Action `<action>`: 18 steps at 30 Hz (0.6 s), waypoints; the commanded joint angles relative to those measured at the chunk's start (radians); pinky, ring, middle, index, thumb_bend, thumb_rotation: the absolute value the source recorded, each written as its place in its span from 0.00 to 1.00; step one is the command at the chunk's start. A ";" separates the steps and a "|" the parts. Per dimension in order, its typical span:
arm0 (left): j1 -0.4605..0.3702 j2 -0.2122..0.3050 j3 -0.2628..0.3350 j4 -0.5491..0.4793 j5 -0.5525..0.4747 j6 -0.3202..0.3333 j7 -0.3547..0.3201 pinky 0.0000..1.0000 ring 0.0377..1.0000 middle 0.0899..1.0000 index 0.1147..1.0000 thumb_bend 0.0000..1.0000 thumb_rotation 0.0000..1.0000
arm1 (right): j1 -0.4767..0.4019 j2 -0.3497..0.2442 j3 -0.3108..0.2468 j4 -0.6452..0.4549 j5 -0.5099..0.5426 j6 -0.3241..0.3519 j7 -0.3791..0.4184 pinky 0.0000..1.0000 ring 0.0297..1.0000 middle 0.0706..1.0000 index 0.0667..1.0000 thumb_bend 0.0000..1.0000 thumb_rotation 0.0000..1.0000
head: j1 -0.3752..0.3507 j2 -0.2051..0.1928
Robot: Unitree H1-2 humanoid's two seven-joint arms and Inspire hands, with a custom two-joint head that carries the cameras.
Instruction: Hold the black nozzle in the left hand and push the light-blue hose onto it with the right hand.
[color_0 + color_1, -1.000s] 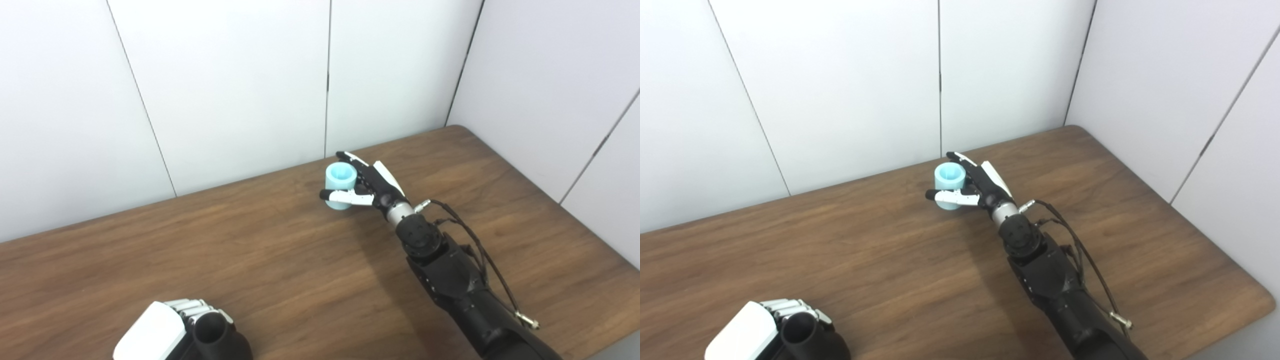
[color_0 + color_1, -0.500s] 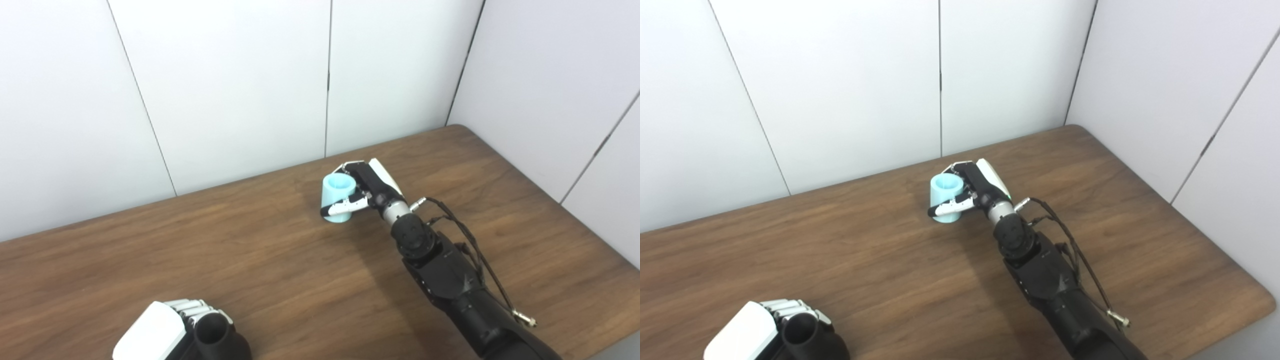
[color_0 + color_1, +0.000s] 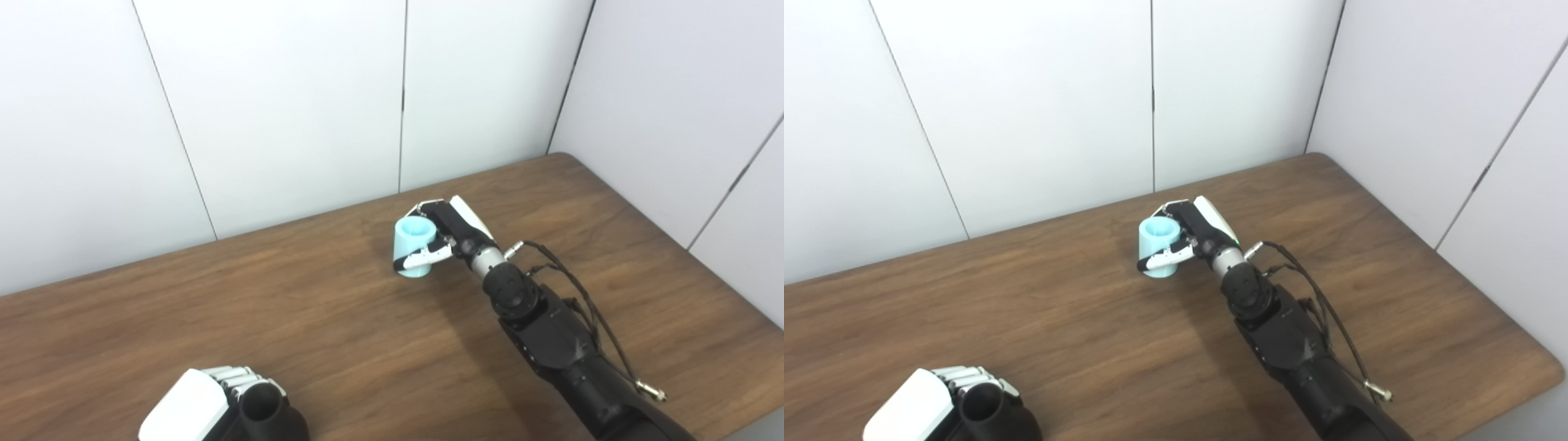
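At the far middle of the table our right hand is wrapped on the light-blue hose, thumb across its front, fingers curled behind it. Hose piece is short, open end up, tilted a bit, base looks at or just off the wood — can't tell which. Down at the bottom edge our left hand is closed round the black nozzle, mouth pointing up, only partly in frame.

Risks as we judge them: thumb sits low and slanted on a smooth tube, so the hose could pivot or slip out during the lift; squeezing harder may oval the opening and make it bind on the nozzle. The two parts are well apart, so the carry across is long and any tilt error shows up at mating. Nozzle is near the frame's bottom edge, alignment there may be hard to see.

Room: bare wood between the hands, nothing in the path. Wall panels stand just behind the hose, table's right edge well clear of the arm.
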 commanded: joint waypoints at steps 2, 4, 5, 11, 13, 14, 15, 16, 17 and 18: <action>0.041 0.018 -0.030 0.033 0.042 -0.002 -0.089 0.44 0.53 0.44 0.42 0.52 0.00 | -0.006 -0.014 0.013 -0.065 -0.010 -0.035 0.026 0.38 0.39 0.44 0.51 0.51 0.00 | 0.014 0.001; 0.041 0.015 -0.030 0.036 0.040 -0.002 -0.085 0.44 0.53 0.44 0.42 0.52 0.00 | 0.003 -0.017 0.016 -0.103 -0.014 -0.033 0.037 0.38 0.39 0.45 0.51 0.51 0.00 | 0.034 0.007; 0.041 0.012 -0.030 0.037 0.039 -0.002 -0.082 0.44 0.53 0.44 0.42 0.52 0.00 | 0.007 -0.019 0.017 -0.117 -0.014 -0.038 0.044 0.37 0.38 0.45 0.51 0.51 0.00 | 0.049 0.009; 0.041 -0.011 -0.058 0.041 0.039 -0.002 -0.114 0.45 0.53 0.45 0.41 0.52 0.00 | 0.031 -0.036 0.025 -0.229 -0.013 -0.062 0.097 0.38 0.39 0.44 0.51 0.51 0.00 | 0.146 0.027; 0.042 -0.022 -0.063 0.042 0.052 0.000 -0.131 0.45 0.53 0.45 0.41 0.52 0.00 | 0.042 -0.036 0.024 -0.275 -0.011 -0.070 0.110 0.38 0.39 0.44 0.51 0.51 0.00 | 0.181 0.030; 0.042 -0.028 -0.066 0.041 0.058 0.001 -0.140 0.45 0.54 0.45 0.41 0.52 0.00 | 0.047 -0.036 0.022 -0.295 -0.010 -0.070 0.115 0.37 0.39 0.44 0.51 0.51 0.00 | 0.198 0.030; 0.041 -0.032 -0.071 0.042 0.065 0.001 -0.145 0.45 0.54 0.45 0.41 0.52 0.00 | 0.052 -0.034 0.020 -0.320 -0.006 -0.065 0.122 0.37 0.39 0.44 0.51 0.51 0.00 | 0.206 0.030; 0.039 -0.038 -0.076 0.044 0.074 0.001 -0.145 0.44 0.54 0.45 0.41 0.52 0.00 | 0.057 -0.032 0.017 -0.347 0.001 -0.056 0.131 0.37 0.39 0.45 0.51 0.51 0.00 | 0.218 0.032; 0.039 -0.044 -0.080 0.047 0.080 0.001 -0.146 0.44 0.54 0.45 0.41 0.52 0.00 | 0.061 -0.031 0.015 -0.369 0.006 -0.048 0.140 0.37 0.39 0.45 0.51 0.51 0.00 | 0.229 0.035; 0.040 -0.050 -0.082 0.049 0.082 0.002 -0.147 0.44 0.54 0.45 0.41 0.52 0.00 | 0.064 -0.031 0.012 -0.389 0.010 -0.042 0.148 0.37 0.39 0.45 0.50 0.51 0.00 | 0.236 0.036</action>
